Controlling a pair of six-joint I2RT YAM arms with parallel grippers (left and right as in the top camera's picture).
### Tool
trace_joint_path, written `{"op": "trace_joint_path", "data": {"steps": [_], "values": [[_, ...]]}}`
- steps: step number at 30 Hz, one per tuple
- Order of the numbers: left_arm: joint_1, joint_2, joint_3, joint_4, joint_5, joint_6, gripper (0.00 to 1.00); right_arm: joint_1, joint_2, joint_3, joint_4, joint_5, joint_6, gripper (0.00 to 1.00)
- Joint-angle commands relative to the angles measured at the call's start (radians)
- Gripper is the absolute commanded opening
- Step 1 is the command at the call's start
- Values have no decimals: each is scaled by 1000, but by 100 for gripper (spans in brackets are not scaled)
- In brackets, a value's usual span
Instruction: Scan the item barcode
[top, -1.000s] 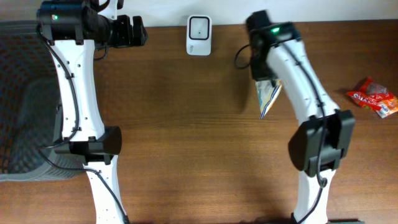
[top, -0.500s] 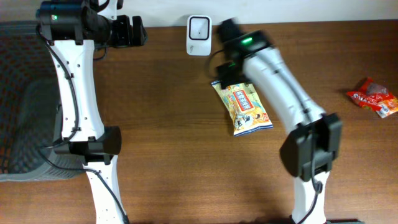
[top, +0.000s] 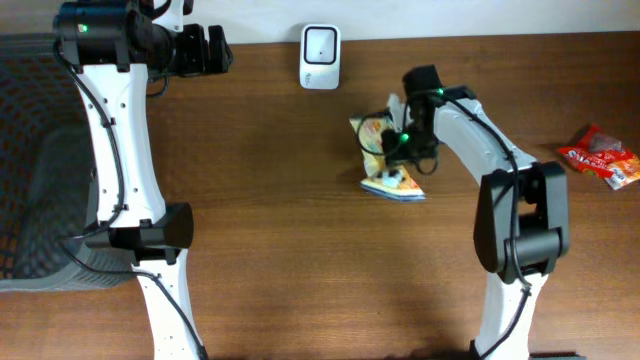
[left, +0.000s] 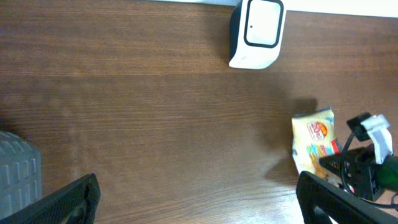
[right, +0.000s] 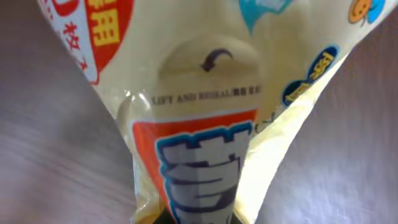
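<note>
Yellow snack packet (top: 390, 182), now slightly closer to scanner (top: 320, 43), crumpled upright

The yellow snack packet (top: 374, 135) is crumpled and tilted, right of the table's (top: 280, 250) middle; the white scanner (top: 320, 43) stands at its far edge.

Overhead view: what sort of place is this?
Probably a mock shop checkout: a white barcode scanner stands on the wooden table, with a yellow snack packet and a red packet as goods.
</note>
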Motion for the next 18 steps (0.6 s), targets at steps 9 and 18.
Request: {"op": "trace_joint_path", "data": {"steps": [9,18], "values": [[5,-11,3,-1,8,13,99,86,123,364,594,142,290,4],[5,-11,3,-1,8,13,99,166,210,365,631,285,311,6]]}}
